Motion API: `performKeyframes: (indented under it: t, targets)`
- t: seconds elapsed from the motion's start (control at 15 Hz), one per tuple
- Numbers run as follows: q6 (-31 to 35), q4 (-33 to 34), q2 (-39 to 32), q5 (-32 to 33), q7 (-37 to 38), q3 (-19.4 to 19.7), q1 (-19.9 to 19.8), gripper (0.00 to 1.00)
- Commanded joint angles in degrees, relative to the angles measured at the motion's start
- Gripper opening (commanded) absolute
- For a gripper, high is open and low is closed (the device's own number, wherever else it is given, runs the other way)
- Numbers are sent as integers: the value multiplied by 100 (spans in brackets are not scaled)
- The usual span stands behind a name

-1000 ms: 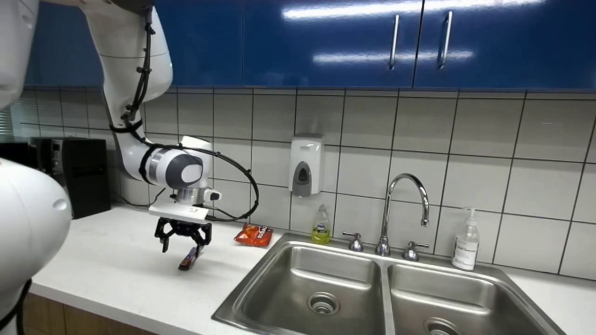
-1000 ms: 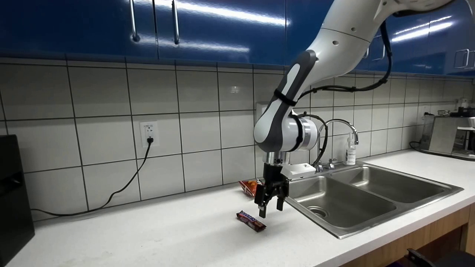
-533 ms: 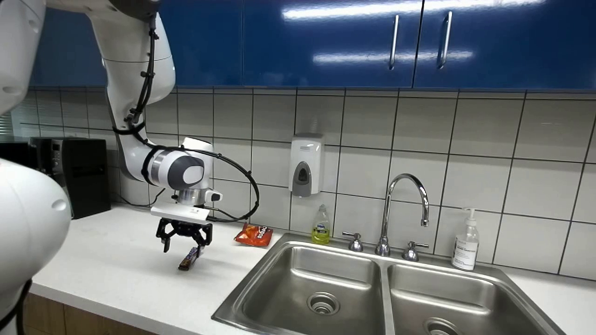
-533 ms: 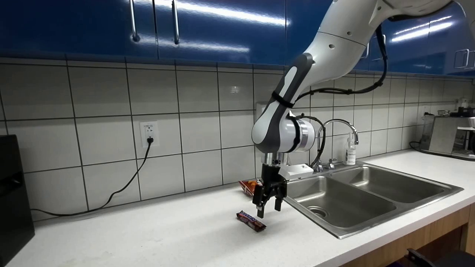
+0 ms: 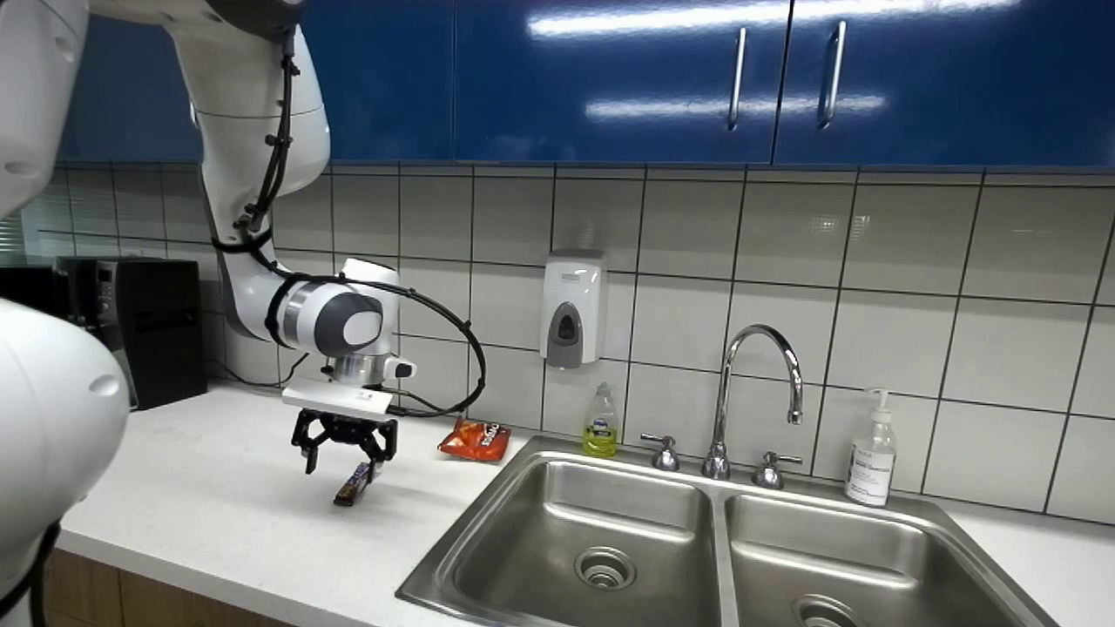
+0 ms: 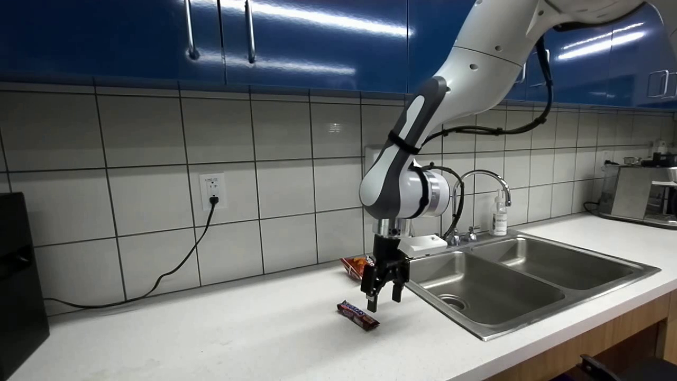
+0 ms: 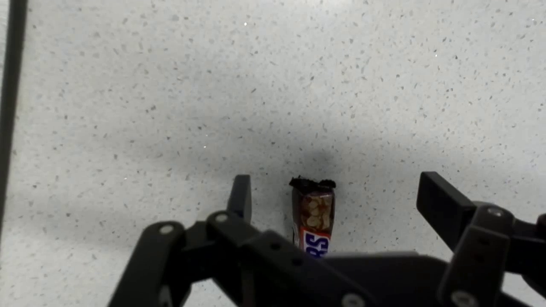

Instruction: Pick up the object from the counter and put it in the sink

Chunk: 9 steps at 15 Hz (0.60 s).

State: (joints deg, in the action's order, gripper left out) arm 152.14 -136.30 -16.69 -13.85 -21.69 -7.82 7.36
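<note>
The object is a small dark brown-red wrapped snack bar [image 5: 351, 488] lying on the white counter [image 5: 218, 496], left of the sink [image 5: 482, 524]. It also shows in an exterior view [image 6: 358, 316]. My gripper [image 5: 342, 468] points down, open and empty, just above the bar; it also shows in an exterior view [image 6: 384, 300]. In the wrist view the bar [image 7: 315, 213] lies between the two spread fingers [image 7: 335, 192], closer to the left finger and touching neither. Its lower end is hidden behind the gripper's linkage. The sink has two steel basins and a curved chrome faucet [image 5: 725, 383].
An orange-red snack bag [image 5: 476, 440] lies near the tiled wall, left of the sink. A yellow soap bottle [image 5: 600, 424] and a pump bottle [image 5: 872, 457] stand behind the sink. A black machine [image 5: 148, 326] stands at the far left. A cord [image 6: 182, 262] hangs from the outlet.
The arm and gripper have shifted only slightly, mostly in the first half second, and are nearly still since. The fingers stay open. The snack bar has not moved.
</note>
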Motion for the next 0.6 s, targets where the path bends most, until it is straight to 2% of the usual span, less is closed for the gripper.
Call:
performKeyframes:
  t: [0.0, 0.53]
  targets:
    - [23, -15, 39, 128, -7, -260, -203, 100]
    - [-65, 282, -282, 417, 164, -345, -106, 100]
